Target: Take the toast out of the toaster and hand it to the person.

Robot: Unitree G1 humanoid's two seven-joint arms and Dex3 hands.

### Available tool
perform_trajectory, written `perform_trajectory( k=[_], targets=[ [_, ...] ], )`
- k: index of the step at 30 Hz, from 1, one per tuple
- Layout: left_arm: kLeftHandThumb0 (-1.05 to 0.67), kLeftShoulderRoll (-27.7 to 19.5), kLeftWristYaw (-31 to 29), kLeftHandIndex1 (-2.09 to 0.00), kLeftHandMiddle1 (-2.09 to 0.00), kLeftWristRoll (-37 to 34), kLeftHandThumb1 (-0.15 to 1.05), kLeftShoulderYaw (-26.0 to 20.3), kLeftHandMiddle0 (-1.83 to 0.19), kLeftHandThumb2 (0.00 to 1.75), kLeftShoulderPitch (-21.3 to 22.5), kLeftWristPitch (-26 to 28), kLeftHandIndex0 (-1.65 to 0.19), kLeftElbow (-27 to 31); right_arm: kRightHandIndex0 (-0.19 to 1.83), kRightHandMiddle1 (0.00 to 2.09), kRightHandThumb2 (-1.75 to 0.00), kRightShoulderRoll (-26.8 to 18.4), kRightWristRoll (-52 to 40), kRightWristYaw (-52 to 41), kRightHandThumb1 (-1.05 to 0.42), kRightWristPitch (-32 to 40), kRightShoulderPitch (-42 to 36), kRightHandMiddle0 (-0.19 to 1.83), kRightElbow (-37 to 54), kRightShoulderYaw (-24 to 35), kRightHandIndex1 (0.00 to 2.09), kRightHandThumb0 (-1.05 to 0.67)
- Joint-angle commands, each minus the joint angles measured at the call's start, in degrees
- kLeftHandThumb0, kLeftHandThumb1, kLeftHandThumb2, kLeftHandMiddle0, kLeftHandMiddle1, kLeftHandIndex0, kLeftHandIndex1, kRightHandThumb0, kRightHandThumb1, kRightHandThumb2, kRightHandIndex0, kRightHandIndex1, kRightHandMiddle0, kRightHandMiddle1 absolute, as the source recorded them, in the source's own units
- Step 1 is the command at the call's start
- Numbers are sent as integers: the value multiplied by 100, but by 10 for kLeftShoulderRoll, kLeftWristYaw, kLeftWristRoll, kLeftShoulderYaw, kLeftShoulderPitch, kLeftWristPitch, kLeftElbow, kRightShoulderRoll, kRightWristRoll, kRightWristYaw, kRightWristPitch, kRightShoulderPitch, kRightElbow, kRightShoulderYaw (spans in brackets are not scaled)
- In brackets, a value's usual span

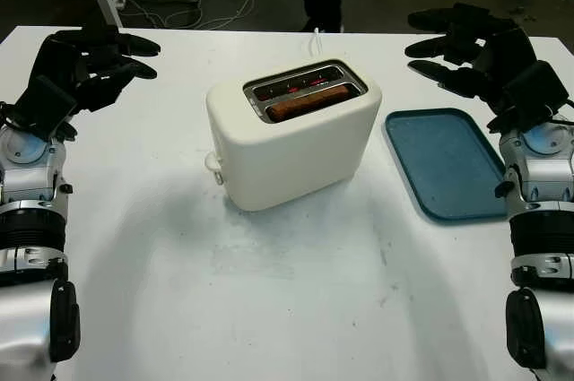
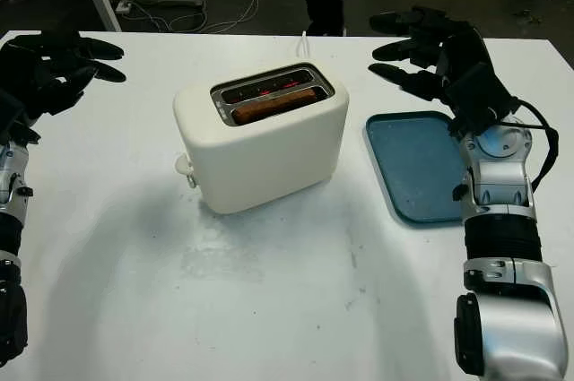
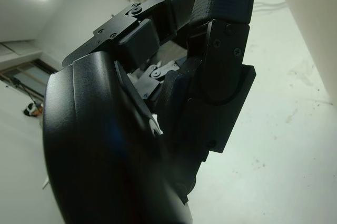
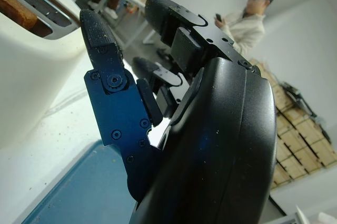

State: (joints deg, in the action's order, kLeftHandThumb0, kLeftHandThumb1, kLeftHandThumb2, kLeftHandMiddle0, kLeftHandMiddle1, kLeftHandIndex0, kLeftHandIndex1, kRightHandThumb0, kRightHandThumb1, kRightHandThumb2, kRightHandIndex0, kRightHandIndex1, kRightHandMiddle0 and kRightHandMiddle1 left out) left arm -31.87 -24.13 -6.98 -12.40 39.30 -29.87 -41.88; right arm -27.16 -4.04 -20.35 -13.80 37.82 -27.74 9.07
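Head views: a browned slice of toast [image 1: 308, 103] is sitting in the near slot of the cream-white plastic toaster [image 1: 293, 134] at the centre of the white table [image 1: 287, 309], with a blue rectangular tray [image 1: 444, 163] lying just to its right. The black left hand [image 1: 85, 63] is hovering open and empty over the table's far left, and the black right hand [image 2: 430, 49] is hovering open and empty beyond the tray. Wrist views: a person in a light top [image 4: 247, 21] is standing beyond the table.

A white table [image 1: 269, 309] holds a cream toaster [image 1: 291, 143] mid-table and a blue tray [image 1: 444, 166] near its right edge.
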Motion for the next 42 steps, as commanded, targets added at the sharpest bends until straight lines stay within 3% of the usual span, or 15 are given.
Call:
perform_trajectory(
  k=[1, 42],
  targets=[
    [-105, -1, -3, -31, -64, -4, 92, -4, -91, 17, -5, -7, -100, -4, 68, 24, 0, -2, -6, 1, -76, 7, -10, 78, 9, 5, 61, -44],
    [-105, 3, -19, -27, -58, -11, 92, -11, -93, 12, -6, 8, -103, 4, 75, 8, 0, -2, -23, -5, -76, 27, -21, 85, 34, 14, 42, -34]
  ],
)
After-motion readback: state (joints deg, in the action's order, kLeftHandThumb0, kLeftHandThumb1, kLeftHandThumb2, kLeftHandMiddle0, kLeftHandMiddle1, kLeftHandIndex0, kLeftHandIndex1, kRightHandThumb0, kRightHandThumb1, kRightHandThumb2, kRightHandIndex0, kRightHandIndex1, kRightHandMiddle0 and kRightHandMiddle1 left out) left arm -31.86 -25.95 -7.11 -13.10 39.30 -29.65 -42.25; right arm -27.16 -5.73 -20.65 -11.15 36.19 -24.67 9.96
